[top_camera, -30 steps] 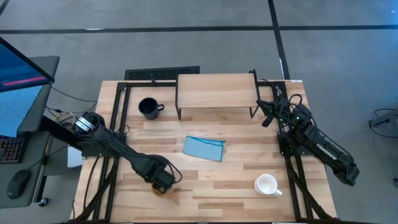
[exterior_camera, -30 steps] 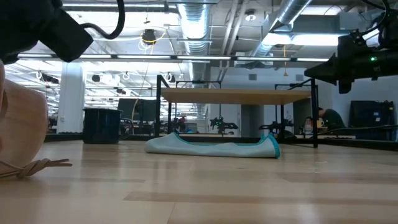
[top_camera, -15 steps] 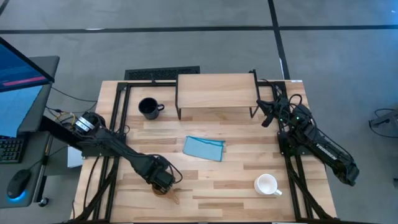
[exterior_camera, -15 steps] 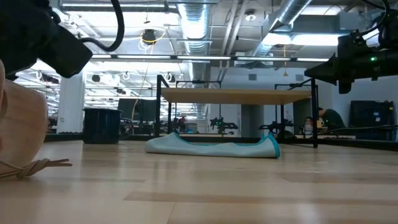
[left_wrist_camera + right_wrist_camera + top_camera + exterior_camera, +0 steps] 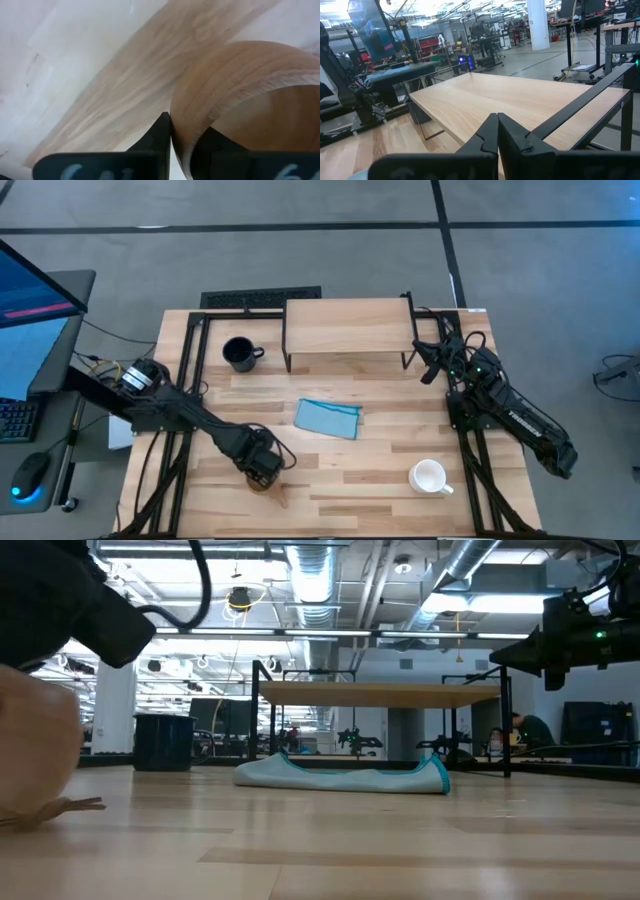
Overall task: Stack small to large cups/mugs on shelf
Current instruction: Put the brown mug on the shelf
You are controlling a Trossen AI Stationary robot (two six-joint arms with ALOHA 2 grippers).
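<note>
A small tan wooden cup (image 5: 35, 755) stands near the table's near left corner, its flat handle (image 5: 72, 806) low beside it. My left gripper (image 5: 262, 468) is over it and shut on its wall (image 5: 186, 126). The dark navy mug (image 5: 239, 353) stands at the far left. The white mug (image 5: 429, 476) stands at the near right. The shelf (image 5: 347, 328) stands on thin black legs at the far middle. My right gripper (image 5: 428, 370) hangs shut and holding nothing by the shelf's right end. My left gripper has the wooden cup's wall at its rim (image 5: 181, 142) between its fingers. One finger (image 5: 159, 137) is outside the cup and the other is inside the hollow. The fingers come from above, pointing down. The cup is mouth up, low at the tabletop.
A blue folded cloth (image 5: 328, 418) lies in the middle of the table in front of the shelf. Black frame rails (image 5: 186, 360) run along the table's left and right sides. A monitor and keyboard stand beyond the left edge.
My left gripper has shut on the wooden cup's wall after standing open around it. The cup has shifted a little in the low view, and its handle now sits slightly higher and nearer the cup.
</note>
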